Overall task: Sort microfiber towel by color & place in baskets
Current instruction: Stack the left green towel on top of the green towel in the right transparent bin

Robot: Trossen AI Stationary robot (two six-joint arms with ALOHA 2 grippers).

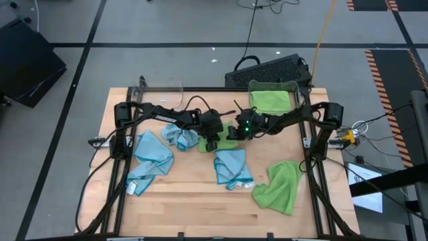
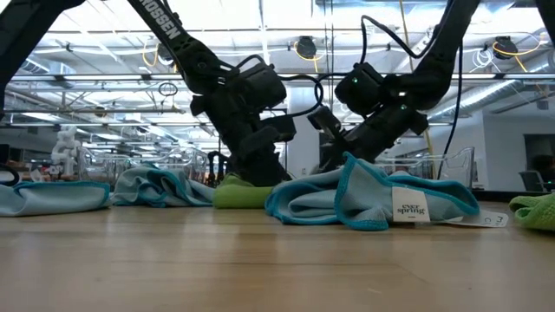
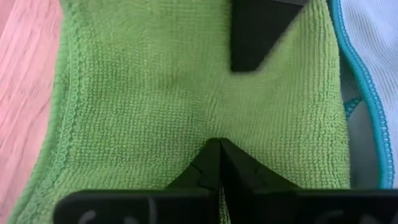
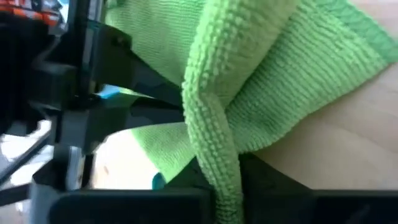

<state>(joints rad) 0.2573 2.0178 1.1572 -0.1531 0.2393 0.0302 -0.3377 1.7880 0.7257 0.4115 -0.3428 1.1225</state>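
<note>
- My right gripper (image 4: 217, 186) is down at the middle of the counter (image 1: 200, 201), fingers clamped shut on a raised fold of the green towel (image 4: 261, 74). The pinched ridge runs straight up between them in my right wrist view.
- My left gripper (image 3: 219, 165) is right there too, fingers closed on the same green towel, nipping a little pleat of it. The other arm's dark finger shows at the far side of the cloth in that view.
- In the high view both grippers meet almost nose to nose over that towel (image 1: 217, 142), left one (image 1: 211, 137) coming in from the left, right one (image 1: 239, 134) from the right.
- The towel's mostly hidden under my hardware, so I honestly can't tell which way its long axis runs. From the low view it sits as a low green lump (image 2: 243, 195) flat on the counter.
- Just beside it: a crumpled blue towel (image 1: 179, 136) to the left, and another blue towel (image 1: 231, 167) just in front with its white label (image 2: 408, 206) showing, long side running roughly front to back.
- Further out, a third blue towel (image 1: 148, 161) lies stretched diagonally near the left edge, and a second green towel (image 1: 279, 187) sits bunched toward the front right.
- Right clear basket (image 1: 294, 87) at the back right already has a green towel (image 1: 271, 100) in it. Left clear basket (image 1: 164, 87) is at the back left.
</note>
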